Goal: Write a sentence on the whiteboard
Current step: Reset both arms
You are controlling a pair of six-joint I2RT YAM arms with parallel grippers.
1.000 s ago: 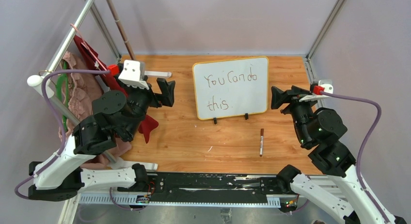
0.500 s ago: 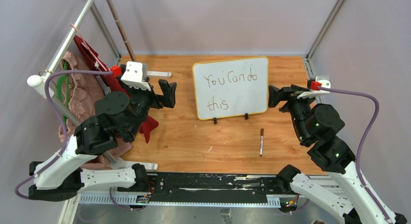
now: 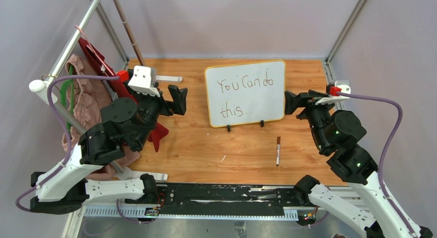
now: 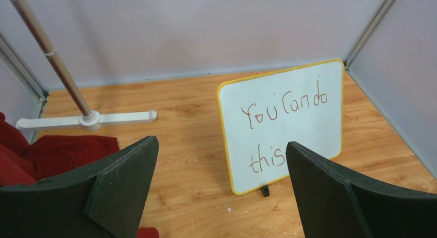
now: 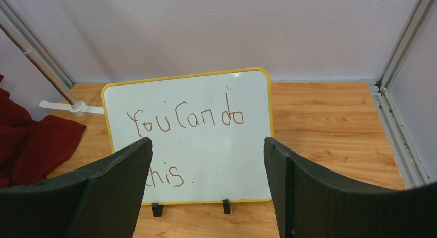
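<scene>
The whiteboard (image 3: pixel 246 92) with its yellow rim stands on two black clip feet at the middle back of the wooden table. It bears the sentence (image 3: pixel 245 85) "You Can do this." in reddish-brown, in two lines. The board also shows in the left wrist view (image 4: pixel 283 119) and the right wrist view (image 5: pixel 190 135). A brown marker (image 3: pixel 278 150) lies on the table in front of the board. My left gripper (image 3: pixel 178 99) is open and empty, left of the board. My right gripper (image 3: pixel 291 102) is open and empty, right of the board.
A metal rack (image 3: pixel 77 42) with red (image 3: pixel 98 60) and pink (image 3: pixel 85 101) garments stands at the left, its white foot (image 3: pixel 167 78) on the table. A metal frame post (image 3: pixel 348 24) rises at the back right.
My right gripper has shifted slightly left toward the board's right edge. The left arm has barely moved. The board and marker stay put.
</scene>
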